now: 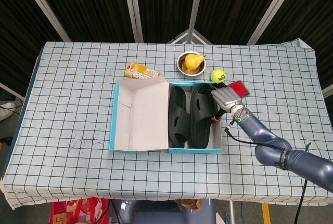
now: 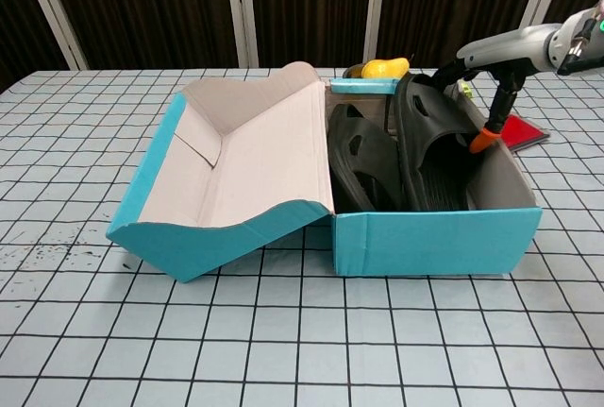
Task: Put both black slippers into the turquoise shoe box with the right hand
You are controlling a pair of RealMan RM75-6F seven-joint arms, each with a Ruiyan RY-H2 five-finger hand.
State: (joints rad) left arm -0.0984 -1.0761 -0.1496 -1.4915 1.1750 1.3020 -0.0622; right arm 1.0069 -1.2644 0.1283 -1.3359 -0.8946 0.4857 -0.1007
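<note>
The turquoise shoe box (image 1: 193,150) (image 2: 434,242) lies mid-table, its lid (image 1: 140,112) (image 2: 236,171) folded open to the left. Both black slippers are inside. One slipper (image 1: 178,116) (image 2: 363,157) lies against the lid side. The other slipper (image 1: 200,115) (image 2: 427,143) stands tilted on its edge by the right wall. My right hand (image 1: 225,96) (image 2: 500,48) grips that slipper's far end from above, and an orange-tipped finger (image 2: 484,137) reaches down between the slipper and the right wall. My left hand shows in neither view.
A red flat object (image 1: 238,88) (image 2: 522,130) lies just right of the box. Behind it are a tennis ball (image 1: 217,75), a bowl (image 1: 191,63) holding a yellow pear, and a snack packet (image 1: 141,70). The checked cloth runs to the table edges.
</note>
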